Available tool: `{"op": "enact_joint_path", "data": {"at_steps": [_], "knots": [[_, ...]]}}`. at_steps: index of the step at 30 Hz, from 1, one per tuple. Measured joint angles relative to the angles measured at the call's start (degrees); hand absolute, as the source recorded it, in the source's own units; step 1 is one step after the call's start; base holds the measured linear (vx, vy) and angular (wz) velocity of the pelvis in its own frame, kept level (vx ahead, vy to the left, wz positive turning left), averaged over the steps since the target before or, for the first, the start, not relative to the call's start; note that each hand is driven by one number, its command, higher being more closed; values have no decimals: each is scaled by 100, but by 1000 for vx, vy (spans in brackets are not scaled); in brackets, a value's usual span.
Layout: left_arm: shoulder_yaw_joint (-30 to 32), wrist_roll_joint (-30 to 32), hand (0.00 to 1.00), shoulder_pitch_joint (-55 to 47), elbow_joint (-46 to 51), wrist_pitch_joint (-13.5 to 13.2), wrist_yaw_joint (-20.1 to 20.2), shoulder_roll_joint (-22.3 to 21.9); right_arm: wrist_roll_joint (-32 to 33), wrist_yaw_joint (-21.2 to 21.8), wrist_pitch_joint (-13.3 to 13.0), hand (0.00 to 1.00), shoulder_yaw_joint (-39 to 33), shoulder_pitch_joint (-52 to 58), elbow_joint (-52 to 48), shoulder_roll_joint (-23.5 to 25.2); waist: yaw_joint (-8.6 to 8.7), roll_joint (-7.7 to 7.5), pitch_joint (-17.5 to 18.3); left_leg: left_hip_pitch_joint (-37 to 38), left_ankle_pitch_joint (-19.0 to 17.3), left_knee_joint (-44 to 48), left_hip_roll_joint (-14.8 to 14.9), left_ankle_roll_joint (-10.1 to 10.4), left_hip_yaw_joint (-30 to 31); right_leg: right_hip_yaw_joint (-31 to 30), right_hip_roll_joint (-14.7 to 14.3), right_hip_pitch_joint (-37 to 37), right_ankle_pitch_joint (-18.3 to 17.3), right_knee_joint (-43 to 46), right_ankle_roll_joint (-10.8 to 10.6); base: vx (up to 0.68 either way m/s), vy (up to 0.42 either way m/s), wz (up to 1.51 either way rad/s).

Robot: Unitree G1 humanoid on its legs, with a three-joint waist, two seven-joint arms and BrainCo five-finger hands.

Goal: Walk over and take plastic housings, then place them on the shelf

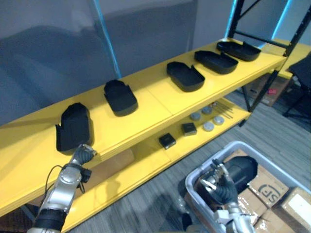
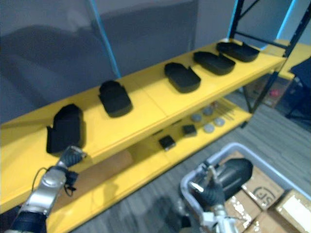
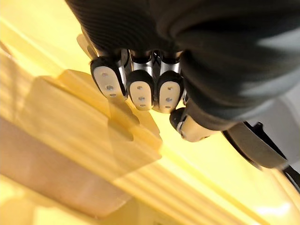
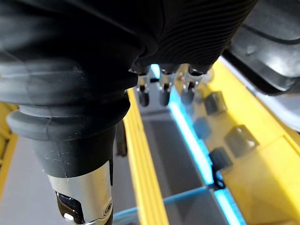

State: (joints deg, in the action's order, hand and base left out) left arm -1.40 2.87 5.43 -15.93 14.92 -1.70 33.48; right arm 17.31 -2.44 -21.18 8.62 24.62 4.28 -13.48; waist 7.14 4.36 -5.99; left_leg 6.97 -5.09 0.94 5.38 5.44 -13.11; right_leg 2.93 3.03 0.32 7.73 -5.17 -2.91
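pickup: right hand point(image 1: 215, 187), fingers spread, empty; housing point(image 1: 241, 169) just beyond it in bin point(image 1: 232, 144); next, grasp it. left hand point(image 1: 83, 154) clenched, empty.

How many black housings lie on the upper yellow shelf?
5, in a row: first housing by the left hand, second, third, fourth, fifth at the far end of the shelf.

A dark housing point(image 1: 241, 170) in the grey bin point(image 1: 204, 166) lies partly hidden behind the right robot hand point(image 1: 217, 187), and the bin's near end is cut off by the bottom edge. On the lower shelf point(image 1: 146, 166), round discs point(image 1: 208, 126) and small dark blocks point(image 1: 167, 140) are too small to identify. Cardboard boxes point(image 1: 265, 187) run off the corner.
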Motion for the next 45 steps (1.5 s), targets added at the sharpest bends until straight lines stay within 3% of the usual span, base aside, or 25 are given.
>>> {"op": "enact_joint_path", "data": {"at_steps": [8, 26, 45], "knots": [[-1, -4, 100, 284, -597, -166, -131, 54, 0, 46, 0, 0, 49, -17, 131, 9, 28, 43, -13, 18, 10, -42, -6, 7, -10, -3, -7, -9, 5, 1, -5, 0, 0, 0], [-10, -10, 100, 737, -1732, -522, -325, 208, -1, 162, 19, 0, 59, -70, 153, 8, 286, 128, -91, 112, 5, -47, -2, 9, -167, -151, -19, -3, 16, 0, -19, -5, -1, -4], [-160, -36, 100, 969, -2143, -739, -513, 207, -1, 276, 18, 0, 59, -67, 158, 8, 333, 154, -232, 201, -8, -55, -4, 10, -297, -255, -30, 26, 20, 1, -27, -2, 1, -2]]}}
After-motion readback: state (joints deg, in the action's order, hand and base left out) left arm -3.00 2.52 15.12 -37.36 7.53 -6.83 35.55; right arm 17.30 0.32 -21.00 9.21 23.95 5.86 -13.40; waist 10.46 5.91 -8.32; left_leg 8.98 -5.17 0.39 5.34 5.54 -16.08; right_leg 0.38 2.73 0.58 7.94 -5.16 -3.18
